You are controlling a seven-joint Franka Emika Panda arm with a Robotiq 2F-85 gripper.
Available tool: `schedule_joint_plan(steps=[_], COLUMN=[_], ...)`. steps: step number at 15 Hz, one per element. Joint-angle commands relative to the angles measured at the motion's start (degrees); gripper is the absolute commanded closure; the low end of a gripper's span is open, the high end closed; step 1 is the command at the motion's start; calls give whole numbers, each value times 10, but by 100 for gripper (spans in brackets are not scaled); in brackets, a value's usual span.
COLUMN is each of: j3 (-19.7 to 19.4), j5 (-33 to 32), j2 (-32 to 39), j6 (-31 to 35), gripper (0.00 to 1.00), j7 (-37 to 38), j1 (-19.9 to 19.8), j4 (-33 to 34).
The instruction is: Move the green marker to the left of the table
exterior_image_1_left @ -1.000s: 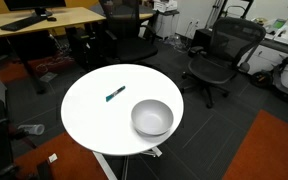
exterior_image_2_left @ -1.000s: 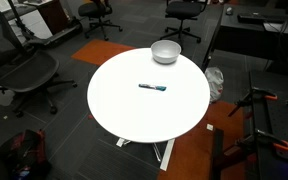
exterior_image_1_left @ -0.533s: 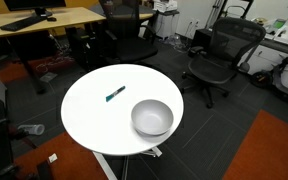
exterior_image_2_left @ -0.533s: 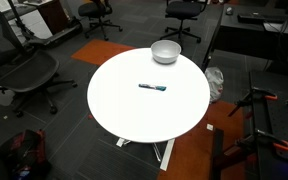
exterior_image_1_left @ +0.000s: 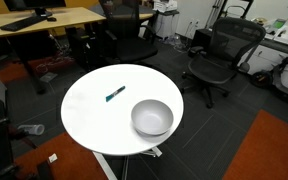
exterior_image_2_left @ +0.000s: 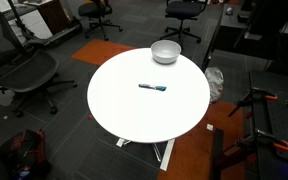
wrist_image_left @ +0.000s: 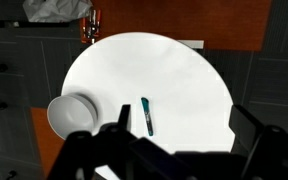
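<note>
The green marker [exterior_image_1_left: 115, 95] lies flat on the round white table [exterior_image_1_left: 92, 118], apart from the grey bowl [exterior_image_1_left: 152, 118]. Both exterior views show it [exterior_image_2_left: 152, 87] near the middle of the table [exterior_image_2_left: 144, 115]. In the wrist view the marker [wrist_image_left: 147, 116] lies on the table [wrist_image_left: 174, 75] far below my gripper [wrist_image_left: 181, 135]. The gripper is high above the table, its dark fingers spread wide and empty. The marker shows between the fingers, nearer the left one.
The grey bowl [exterior_image_2_left: 165, 52] stands near the table's edge, also in the wrist view [wrist_image_left: 72, 115]. Black office chairs [exterior_image_1_left: 219, 55] [exterior_image_2_left: 24, 75] and wooden desks [exterior_image_1_left: 44, 20] ring the table. A dark shape [exterior_image_2_left: 276, 25] fills one upper corner.
A dark shape now covers the desk at the top right of an exterior view. The marker and bowl have not moved.
</note>
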Motion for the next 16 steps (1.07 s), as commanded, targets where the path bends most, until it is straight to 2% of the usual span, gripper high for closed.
schedule_joint_plan(steps=[1, 9, 16], j3=[-22, -75, -125], j5=[-27, -52, -34], j2=[35, 116, 197], j6=[57, 211, 280], gripper=[0, 0, 0], j7=[-7, -22, -135], j1=[-2, -12, -21], j4=[4, -12, 5])
